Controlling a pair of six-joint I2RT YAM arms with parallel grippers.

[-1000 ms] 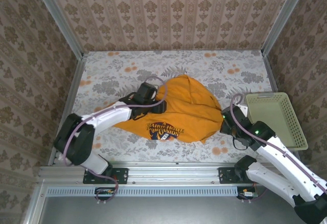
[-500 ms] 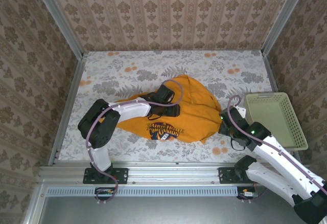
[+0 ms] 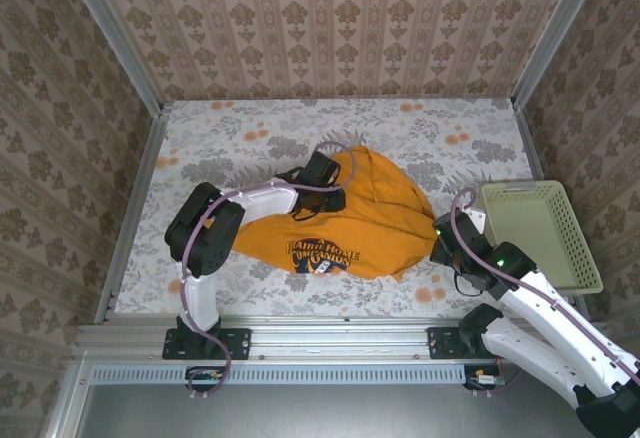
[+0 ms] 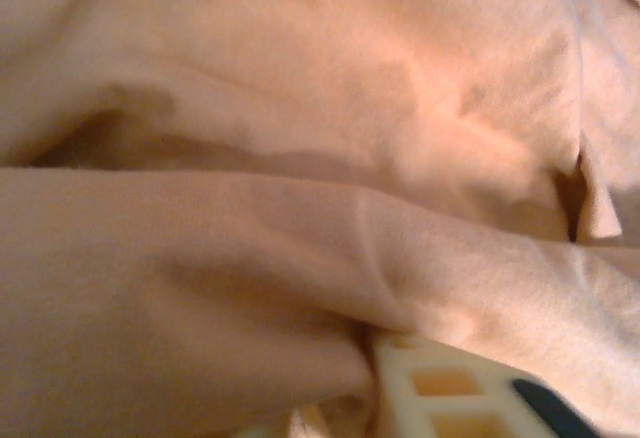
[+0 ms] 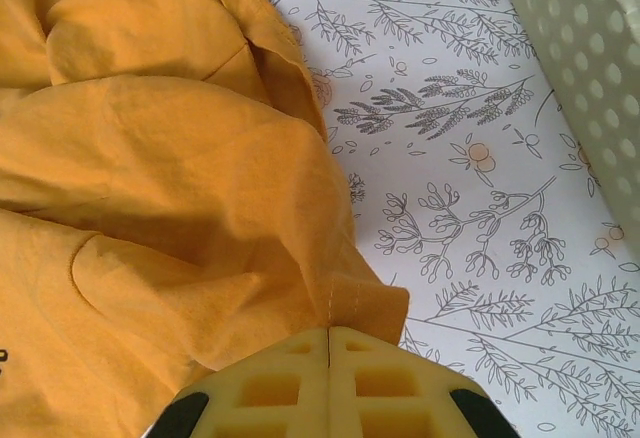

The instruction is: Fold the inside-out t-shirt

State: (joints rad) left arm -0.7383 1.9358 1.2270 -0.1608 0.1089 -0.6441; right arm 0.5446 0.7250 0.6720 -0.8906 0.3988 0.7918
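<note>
Mustard t-shirt (image 3: 375,220) crumpled, lettering (image 3: 322,255) up, right tool (image 5: 330,343) pinching hem, left tool (image 3: 328,196) unclear

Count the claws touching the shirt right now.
2. The left claw is pressed into folds near the far edge of the shirt. The right claw is shut on the hem at the shirt's right edge, beside the basket.

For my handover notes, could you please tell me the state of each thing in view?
t-shirt: crumpled heap, unfolded, lettering up.
left claw: buried in t-shirt folds, opening unclear.
right claw: shut on the t-shirt's edge.
basket: upright, apart from the t-shirt.
</note>
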